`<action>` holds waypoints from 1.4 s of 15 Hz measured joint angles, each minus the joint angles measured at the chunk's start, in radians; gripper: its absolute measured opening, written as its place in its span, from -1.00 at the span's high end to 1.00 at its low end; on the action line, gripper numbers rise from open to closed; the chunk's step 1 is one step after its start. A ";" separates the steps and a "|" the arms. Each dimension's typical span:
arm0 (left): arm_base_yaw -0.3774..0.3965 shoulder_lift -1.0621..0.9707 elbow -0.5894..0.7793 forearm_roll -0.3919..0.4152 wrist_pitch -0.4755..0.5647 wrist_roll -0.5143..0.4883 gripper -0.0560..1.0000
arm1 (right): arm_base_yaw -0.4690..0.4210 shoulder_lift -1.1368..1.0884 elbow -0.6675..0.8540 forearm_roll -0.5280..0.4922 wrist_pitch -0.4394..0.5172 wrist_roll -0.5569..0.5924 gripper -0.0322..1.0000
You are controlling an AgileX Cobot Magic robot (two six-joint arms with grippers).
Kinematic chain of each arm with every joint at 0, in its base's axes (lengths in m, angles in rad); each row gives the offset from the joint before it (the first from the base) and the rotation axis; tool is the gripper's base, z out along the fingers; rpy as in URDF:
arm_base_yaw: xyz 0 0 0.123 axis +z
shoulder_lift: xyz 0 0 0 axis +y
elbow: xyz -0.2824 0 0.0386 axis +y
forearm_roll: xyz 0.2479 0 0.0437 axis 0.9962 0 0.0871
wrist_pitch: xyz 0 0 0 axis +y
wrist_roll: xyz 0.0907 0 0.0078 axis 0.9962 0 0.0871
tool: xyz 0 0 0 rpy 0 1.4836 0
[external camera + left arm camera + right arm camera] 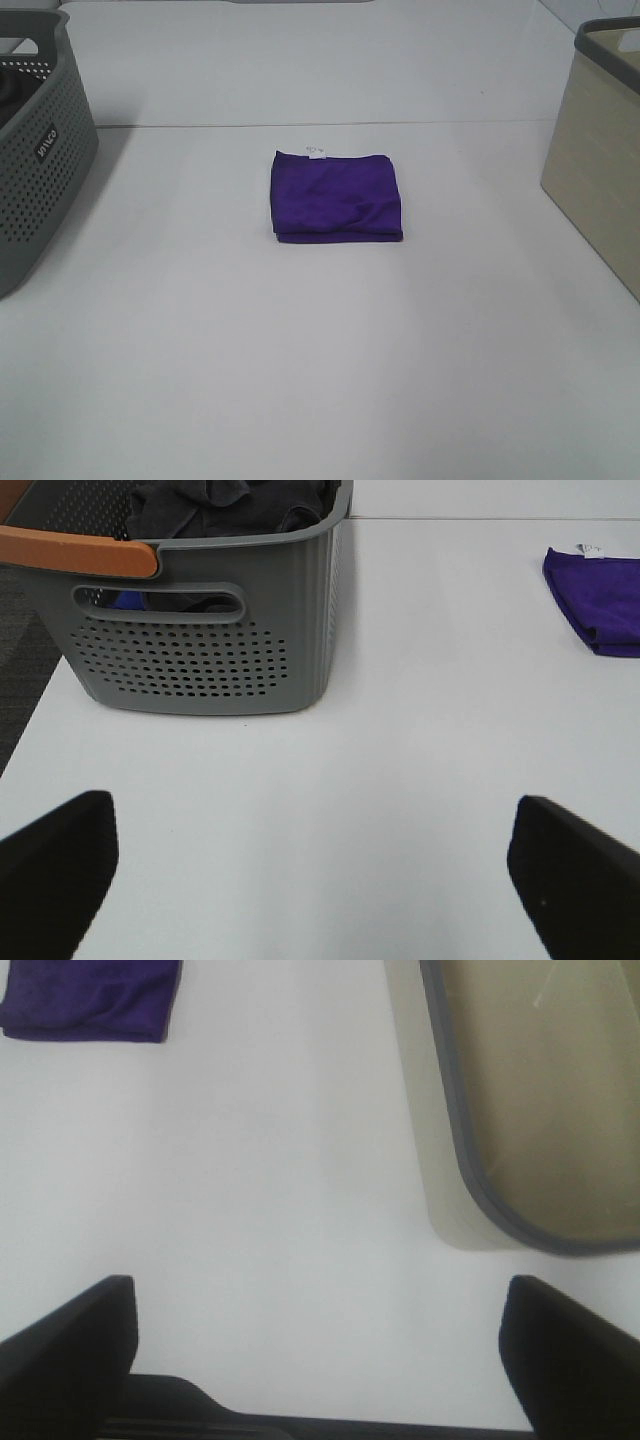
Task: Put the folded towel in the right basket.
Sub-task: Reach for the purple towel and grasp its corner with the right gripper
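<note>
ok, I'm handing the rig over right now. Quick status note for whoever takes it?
Left gripper: open, empty, over the table facing the grey basket.
Right gripper: open, empty, beside the beige right basket.
Purple towel: folded, lying flat between the two baskets, not gripped.
Done: nothing yet.
Left: grasp the towel, carry it over, release it inside the right basket.

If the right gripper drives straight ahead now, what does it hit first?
Probably nothing: ahead of the right gripper lies bare table, the purple towel off to one side, the beige basket to the other. Depth is unclear.
</note>
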 joint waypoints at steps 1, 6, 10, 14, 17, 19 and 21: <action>0.000 0.000 0.000 0.000 0.000 0.000 -0.98 | 0.000 0.089 -0.052 0.046 0.000 0.000 -0.89; 0.000 0.000 0.000 0.000 0.000 0.000 -0.98 | 0.061 0.497 -0.218 0.185 -0.055 -0.007 -0.81; 0.000 0.000 0.000 0.000 0.000 0.000 -0.98 | 0.259 1.085 -0.604 0.294 -0.133 -0.039 -0.80; 0.000 0.000 0.000 0.000 0.000 0.000 -0.98 | 0.259 1.382 -0.903 0.333 -0.124 -0.059 -0.80; 0.000 0.000 0.000 0.000 0.000 0.000 -0.98 | 0.256 1.510 -1.017 0.337 -0.116 -0.048 -0.80; 0.000 0.000 0.000 0.000 0.000 0.000 -0.98 | 0.240 1.579 -1.034 0.347 -0.116 -0.012 -0.80; 0.000 0.000 0.000 0.000 0.000 0.000 -0.98 | 0.204 1.618 -1.034 0.367 -0.116 -0.002 -0.80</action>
